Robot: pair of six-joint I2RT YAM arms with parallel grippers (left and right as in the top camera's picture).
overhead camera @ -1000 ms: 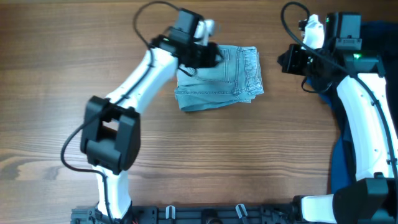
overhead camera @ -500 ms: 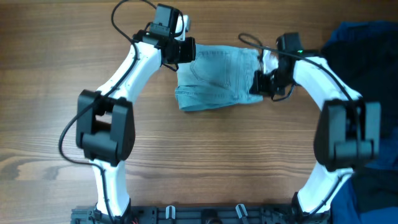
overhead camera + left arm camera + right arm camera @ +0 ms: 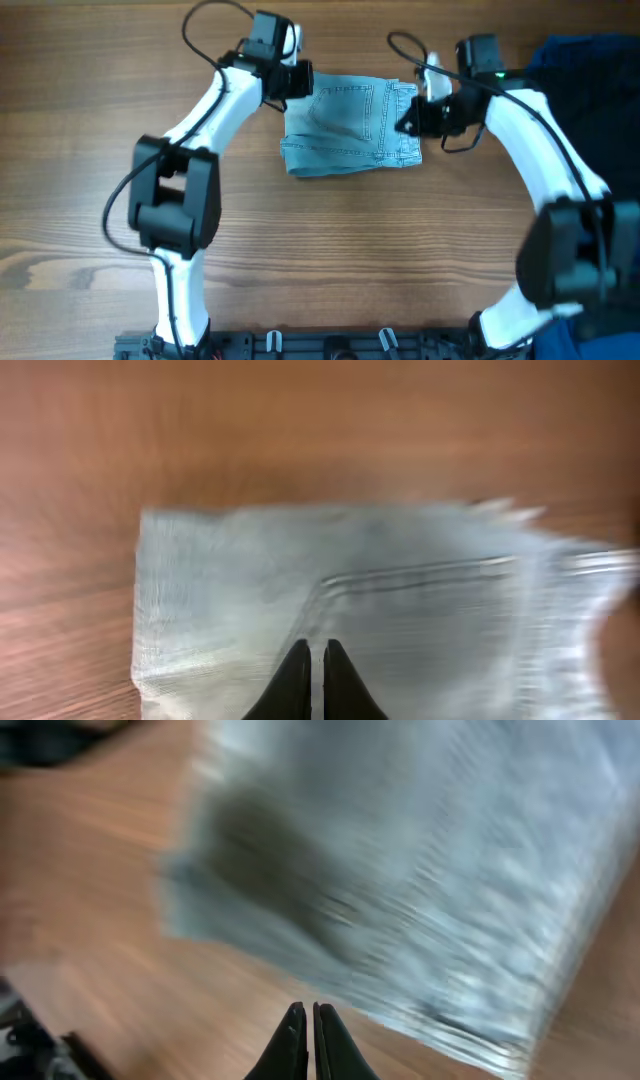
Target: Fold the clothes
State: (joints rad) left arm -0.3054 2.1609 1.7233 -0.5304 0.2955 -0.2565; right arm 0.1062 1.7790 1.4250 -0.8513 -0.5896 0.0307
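Two grippers flank folded faded light-blue denim shorts (image 3: 350, 125), upper centre of overhead frame, flat on brown wooden table (image 3: 300, 260). Left gripper (image 3: 298, 82) at shorts' upper-left corner; right gripper (image 3: 405, 122) at right edge. Wrist views blurred: both finger pairs seem pressed together, nothing between. Dark-blue fabric (image 3: 585, 60) heaped far upper right.

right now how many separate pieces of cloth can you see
2 at least: light-blue denim shorts lying between the left gripper and right gripper, and dark-blue fabric heaped at the right edge, cut off by the frame, so more may be hidden.
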